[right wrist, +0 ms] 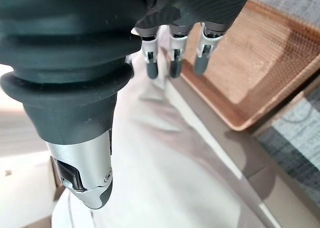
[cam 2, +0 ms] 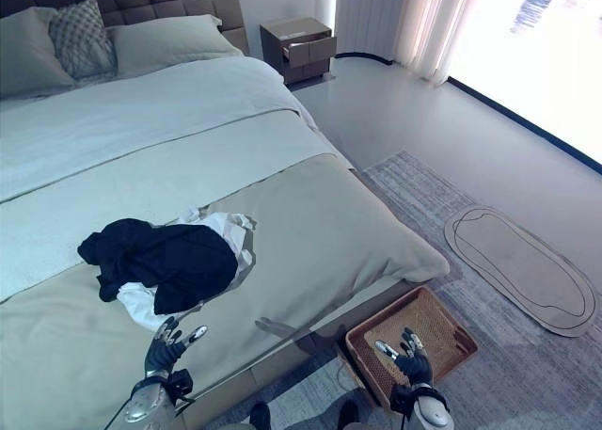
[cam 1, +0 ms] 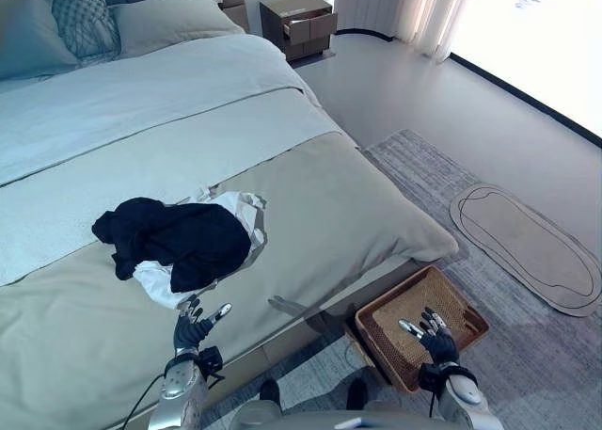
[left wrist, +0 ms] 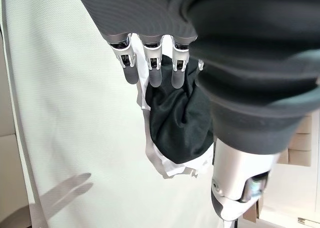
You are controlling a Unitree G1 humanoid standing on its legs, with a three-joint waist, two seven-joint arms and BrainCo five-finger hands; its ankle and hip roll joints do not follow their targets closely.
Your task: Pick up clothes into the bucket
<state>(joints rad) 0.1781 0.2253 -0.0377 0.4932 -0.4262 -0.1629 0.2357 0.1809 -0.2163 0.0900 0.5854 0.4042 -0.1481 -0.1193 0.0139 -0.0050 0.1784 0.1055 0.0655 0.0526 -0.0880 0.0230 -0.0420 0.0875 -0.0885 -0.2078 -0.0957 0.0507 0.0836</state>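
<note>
Dark and white clothes (cam 1: 179,244) are lying bunched near the bed's (cam 1: 339,204) front edge, soft, light and floppy, so best pinching a thick fold at the near side. Left hand (cam 1: 193,328) is hovering just short of them, fingers loosely spread, empty. Right hand (cam 1: 431,334) is hanging over the wicker basket (cam 1: 461,310) on the grey rug (cam 1: 423,171), fingers relaxed. Nightstand (cam 1: 299,23) is standing by the headboard.

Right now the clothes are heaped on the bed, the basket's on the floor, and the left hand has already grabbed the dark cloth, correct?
Not quite. The left hand is open, short of the clothes, as the left eye view shows. The rest holds: clothes on the bed, basket on the floor.
</note>
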